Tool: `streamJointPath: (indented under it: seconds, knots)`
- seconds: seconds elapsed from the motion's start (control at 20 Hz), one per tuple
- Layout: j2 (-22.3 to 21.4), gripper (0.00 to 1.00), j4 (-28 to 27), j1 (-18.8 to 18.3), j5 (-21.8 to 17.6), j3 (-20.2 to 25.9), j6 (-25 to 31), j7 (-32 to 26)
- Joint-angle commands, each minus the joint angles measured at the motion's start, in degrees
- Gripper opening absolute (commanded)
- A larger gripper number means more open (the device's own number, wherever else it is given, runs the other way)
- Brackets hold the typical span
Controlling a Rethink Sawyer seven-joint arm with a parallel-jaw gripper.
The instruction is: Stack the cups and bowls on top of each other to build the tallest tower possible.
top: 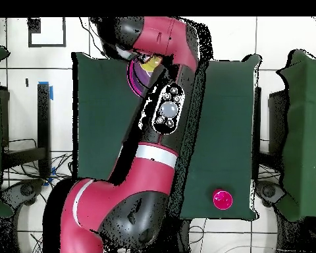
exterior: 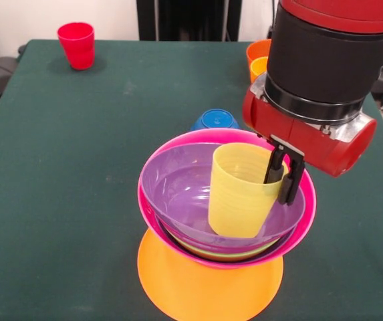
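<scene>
The tower stands at the near middle of the table: a wide orange plate as base, a large pink bowl above it, then a lime green rim inside the pink bowl and a purple bowl on top. A translucent yellow cup stands slightly tilted inside the purple bowl. My gripper is shut on the yellow cup's right rim, one finger inside and one outside. In the overhead view the arm hides most of the tower; only a bit of the purple bowl, the pink rim and the yellow cup shows. A red cup stands alone at a far corner.
A small blue bowl lies upside down just behind the tower. A red-orange bowl with an orange-yellow cup sits further back, partly hidden by the arm. The green table spreads out on the left.
</scene>
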Motion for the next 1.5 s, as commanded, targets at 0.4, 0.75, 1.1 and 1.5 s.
streamJointPath:
  seconds: [0.4, 0.75, 1.1, 1.5]
  knots:
    - [5.1, 0.0, 0.6, -1.4, -0.2, 3.7, 5.3, 6.1]
    - [4.6, 1.0, 1.1, -1.2, -0.4, 3.7, 5.5, 5.8]
    - [4.7, 1.0, 1.3, -1.1, 0.3, 3.5, 6.0, 7.9]
    - [3.5, 1.0, 1.2, -1.1, 0.1, 2.5, 7.2, 8.2]
